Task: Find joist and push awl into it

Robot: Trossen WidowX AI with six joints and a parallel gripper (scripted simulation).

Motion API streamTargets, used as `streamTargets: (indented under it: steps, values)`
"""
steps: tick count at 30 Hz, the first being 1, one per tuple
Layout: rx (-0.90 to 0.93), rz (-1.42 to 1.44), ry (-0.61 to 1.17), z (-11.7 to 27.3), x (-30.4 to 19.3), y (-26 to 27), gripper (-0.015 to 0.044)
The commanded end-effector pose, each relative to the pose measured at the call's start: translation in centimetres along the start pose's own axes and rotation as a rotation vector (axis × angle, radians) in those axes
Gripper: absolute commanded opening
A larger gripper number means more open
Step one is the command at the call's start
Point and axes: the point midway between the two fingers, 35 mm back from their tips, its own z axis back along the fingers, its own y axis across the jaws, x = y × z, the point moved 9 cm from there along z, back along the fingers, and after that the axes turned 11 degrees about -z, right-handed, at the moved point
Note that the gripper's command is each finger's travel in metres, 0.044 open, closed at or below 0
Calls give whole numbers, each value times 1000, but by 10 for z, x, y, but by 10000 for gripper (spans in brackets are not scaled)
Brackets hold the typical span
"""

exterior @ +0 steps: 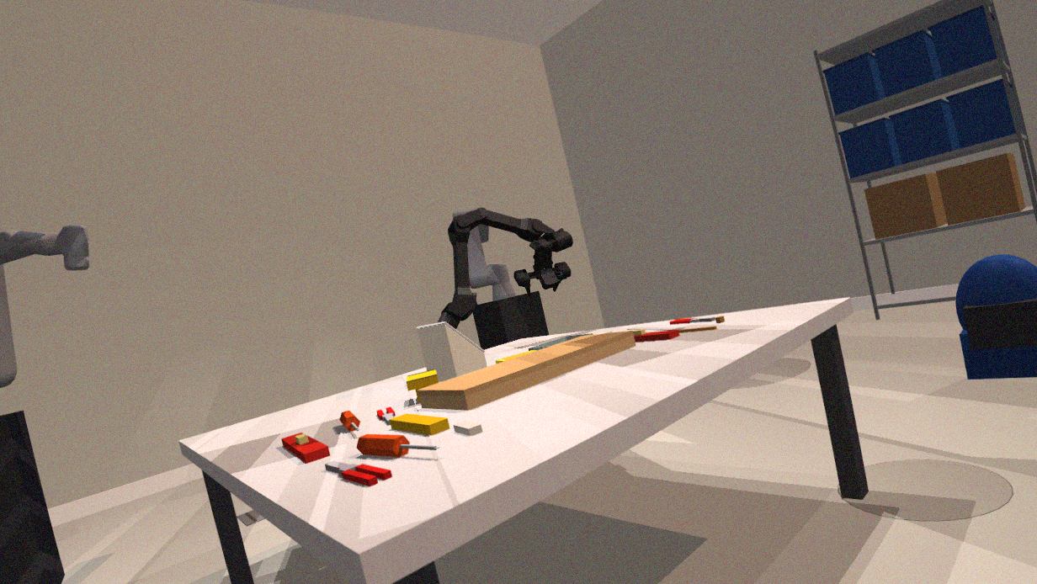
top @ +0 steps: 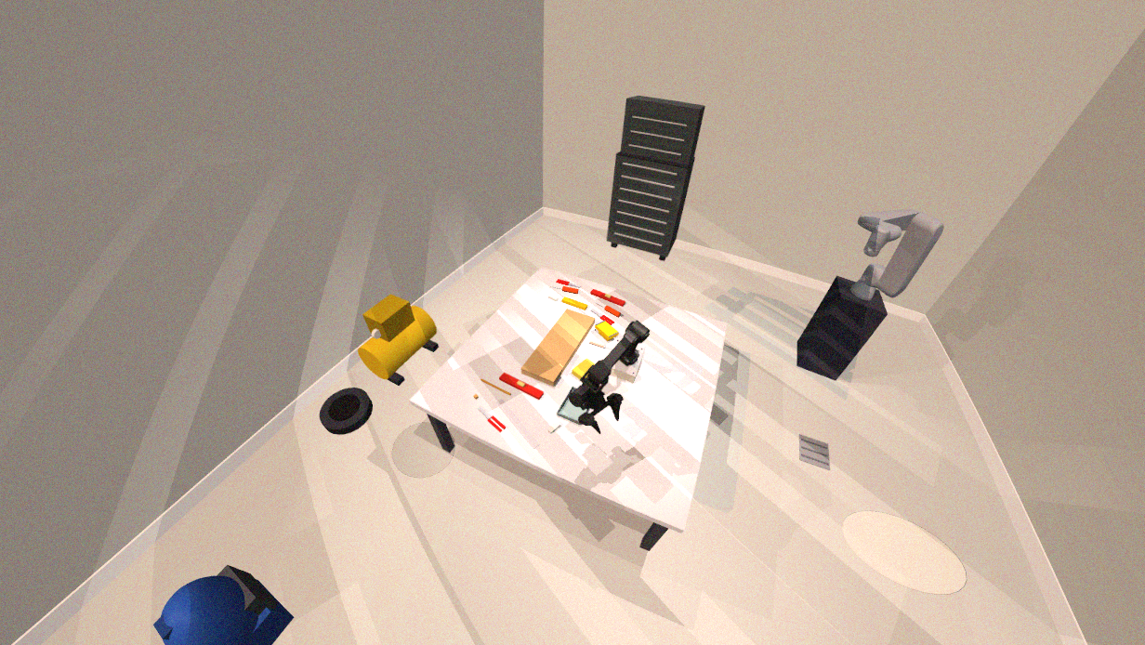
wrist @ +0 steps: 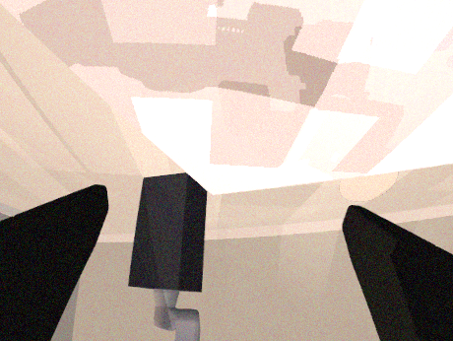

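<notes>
The tan floor panel [top: 558, 346] [exterior: 536, 368] lies on the table. The grey-green tray [top: 566, 408] is partly hidden by my arm in the top view. One yellow tool [top: 606, 330] [exterior: 422, 379] is beside the panel; another yellow tool [top: 583, 369] is between panel and arm. I cannot tell which is the stud finder. Two orange-handled tools [top: 611, 310] [exterior: 383, 445] lie beyond the panel's far end; I cannot tell whether either is the awl. My gripper [top: 607, 424] [exterior: 542, 289] [wrist: 228, 208] is open and empty, well above the table near the tray.
A red bar [top: 520, 385] and a pencil-like stick [top: 494, 387] lie near the panel's near end. Red-handled pliers [top: 496, 423] lie beyond them. Another red bar [top: 607, 296] [exterior: 305, 447] and a yellow block [top: 574, 303] [exterior: 419, 423] lie at the far end. A pale upright block [exterior: 449, 352] stands beside my arm's base.
</notes>
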Motion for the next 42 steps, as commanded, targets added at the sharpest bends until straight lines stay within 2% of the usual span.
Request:
streamTargets:
  steps: [1, 7, 12, 17, 21, 26, 36, 42]
  values:
    - [63, 16, -155, 0, 53, 30, 440]
    - [109, 31, -351, 21, 133, 59, 440]
    - [131, 9, -511, 57, 197, 64, 440]
    - [126, -26, -644, 100, 257, 53, 440]
    - [130, -121, -677, 133, 304, 31, 440]
    - [121, -154, -707, 157, 334, 10, 440]
    - [67, -245, -787, 238, 413, -102, 440]
    - [91, -317, -766, 264, 439, -192, 440]
